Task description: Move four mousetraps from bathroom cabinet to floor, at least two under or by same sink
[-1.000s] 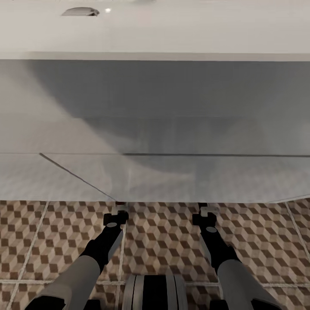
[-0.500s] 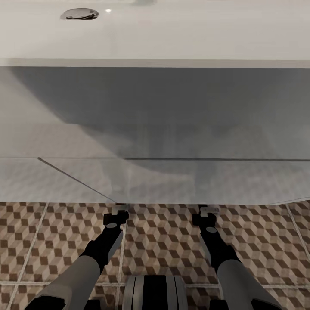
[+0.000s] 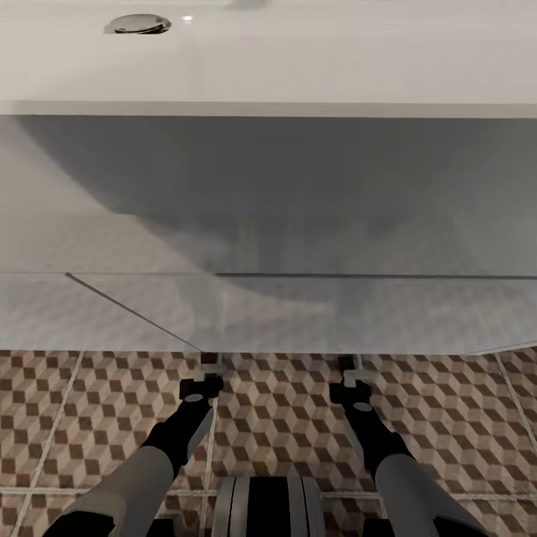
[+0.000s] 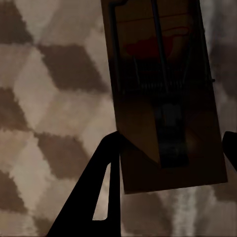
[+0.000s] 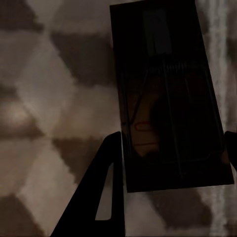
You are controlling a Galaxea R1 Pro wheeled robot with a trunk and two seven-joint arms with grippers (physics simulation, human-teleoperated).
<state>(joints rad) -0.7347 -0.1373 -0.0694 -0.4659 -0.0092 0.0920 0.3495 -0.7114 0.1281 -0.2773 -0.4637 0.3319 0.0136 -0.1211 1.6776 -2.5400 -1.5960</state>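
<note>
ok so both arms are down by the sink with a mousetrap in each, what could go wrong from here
The left gripper and right gripper sit right at the sink vanity's foot, so pushing forward could knock them against it. The left mousetrap and right mousetrap sit between the fingers above the bathroom floor; released from there, either might bounce or flip rather than lie flat.

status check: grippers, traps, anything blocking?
Left gripper shut on mousetrap. Right gripper shut on second mousetrap. Both low over bathroom floor, at sink vanity base. Nothing blocking.
</note>
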